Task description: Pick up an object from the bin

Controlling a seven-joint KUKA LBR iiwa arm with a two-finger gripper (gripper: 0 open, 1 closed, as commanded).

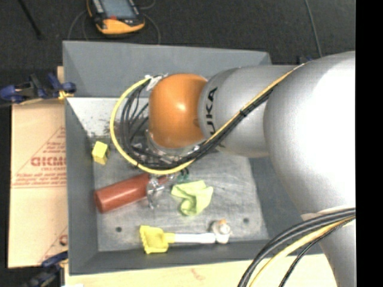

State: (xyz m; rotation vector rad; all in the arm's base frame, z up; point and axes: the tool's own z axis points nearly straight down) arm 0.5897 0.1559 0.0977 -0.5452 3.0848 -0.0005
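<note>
**A:** What is hidden or hard to read?

**B:** A good deal. The arm [287, 118] comes in from 3 o'clock as a broad silver bulk, cut off at that edge, and it covers the bin [81, 178] floor from the middle out toward 2 o'clock. Its orange cover [175, 109] and a loop of black and yellow cables [122, 130] mask the wrist. Of the gripper [153, 191] I see just a bit of pale metal poking out below the cover, toward 6 o'clock.

**A:** And the jaws, spread or pressed together?

**B:** I cannot tell; the metal is too small and muddled.

**A:** How does the arm sit?

**B:** Its last link bends down over the bin's middle, the orange cover turned up to the camera, the wrist pointing at the floor.

**A:** What lies nearest?

**B:** A red cylinder [121, 194], on its side at 8 o'clock of the bin's middle. Its 3 o'clock end is right at the gripper's metal, touching or just beside, I cannot say which. A green crumpled piece [192, 197] lies just beside the gripper at 4 o'clock.

**A:** Anything else?

**B:** A yellow block [100, 152] at 9 o'clock, well apart, and a yellow-headed tool [179, 239] with a white handle along the wall at 6 o'clock
</note>
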